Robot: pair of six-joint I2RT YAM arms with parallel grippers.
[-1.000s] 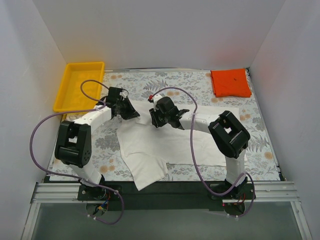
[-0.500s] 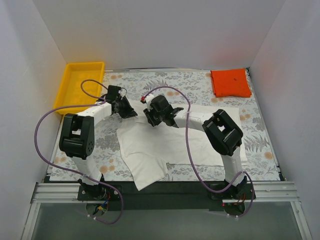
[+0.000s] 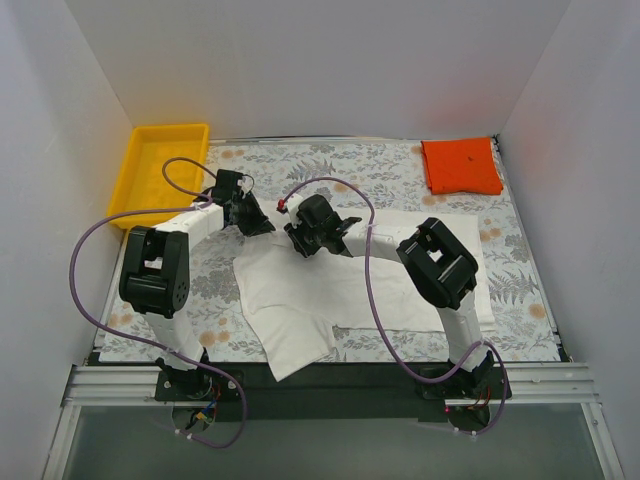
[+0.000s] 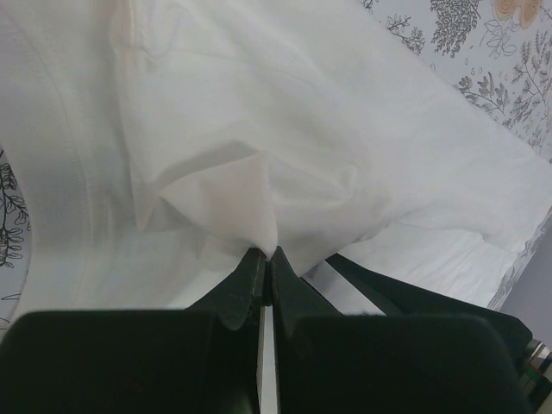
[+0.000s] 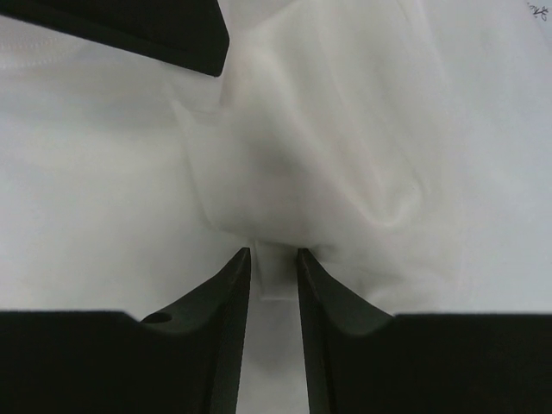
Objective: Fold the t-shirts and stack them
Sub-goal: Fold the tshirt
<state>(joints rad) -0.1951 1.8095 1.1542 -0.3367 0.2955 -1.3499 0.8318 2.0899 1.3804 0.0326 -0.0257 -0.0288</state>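
white t-shirt [image 3: 320, 290], spread flat, long axis left-right

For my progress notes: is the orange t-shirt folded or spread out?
Folded: the orange t-shirt lies as a small flat square, far right on the table.

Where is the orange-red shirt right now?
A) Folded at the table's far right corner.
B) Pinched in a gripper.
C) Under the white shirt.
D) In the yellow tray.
A: the orange-red shirt lies folded at the far right corner, untouched; the left gripper pinches the white shirt and the right gripper is closing on it.
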